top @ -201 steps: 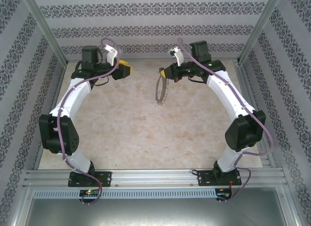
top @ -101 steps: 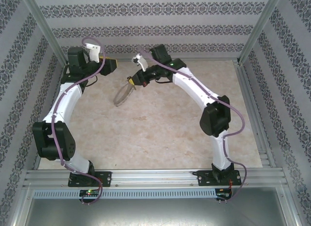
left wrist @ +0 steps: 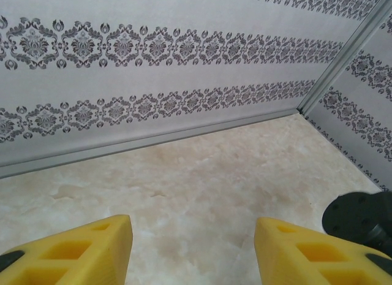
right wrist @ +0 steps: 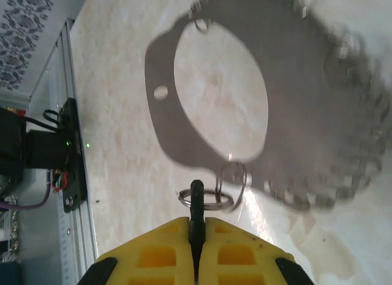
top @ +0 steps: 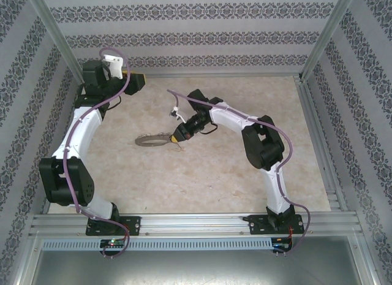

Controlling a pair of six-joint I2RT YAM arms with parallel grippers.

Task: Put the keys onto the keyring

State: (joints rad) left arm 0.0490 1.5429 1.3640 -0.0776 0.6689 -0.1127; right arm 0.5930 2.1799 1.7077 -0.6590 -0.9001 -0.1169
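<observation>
ring (top: 153, 140): you'll find it held up over the table (top: 245, 193), left of frame centre.
right gripper (top: 177, 138): just right of the ring.
key (right wrist: 196, 199): between that gripper's fingers, at the ring's edge.
left gripper (top: 136, 81): upper left, well apart.

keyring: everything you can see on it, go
Keyring: thin silver metal hoop fringed with small loops, blurred in the wrist view. It is held up over the table, left of centre. The shut right claw meets its right edge, pinching a thin dark piece there; part of the ring or not, I cannot tell.
</observation>
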